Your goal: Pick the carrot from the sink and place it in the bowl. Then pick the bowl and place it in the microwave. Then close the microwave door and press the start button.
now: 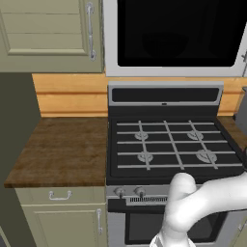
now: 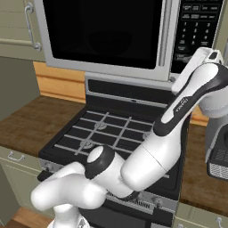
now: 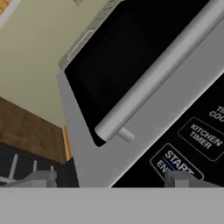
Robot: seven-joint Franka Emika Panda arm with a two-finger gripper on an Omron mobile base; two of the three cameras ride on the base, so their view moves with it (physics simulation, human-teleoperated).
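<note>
The pincer (image 3: 109, 180) is seen in the hand view with its two tips spread wide apart and nothing between them; it is released and grasps nothing. To the left of the pincer, and lower in the room, the black gas stove (image 1: 173, 144) is found, with a brown wooden bench (image 1: 58, 149) beyond it. Just ahead of the pincer, towards its left tip, the microwave door (image 3: 127, 57) is seen shut against the frame, its black glass window dark and its long silver bar handle (image 3: 162, 70) running slantwise across the hand view. Through the glass a faint round shape can be made out in the base views, which may be the bowl, but this cannot be told for sure; the carrot cannot be made out. Just ahead of the right tip the dark control panel of the microwave (image 2: 196, 31) is found, and the START button (image 3: 177, 164) lies very near that tip, seemingly not yet touched.

The step in hand is judged to be the last one: with the door closed, only the pressing of the start button is left. For the next move, the right tip should be kept lined up on the START button and the hand driven straight forward against the panel, short and square, so that the neighbouring KITCHEN TIMER key (image 3: 204, 136) is not struck.
</note>
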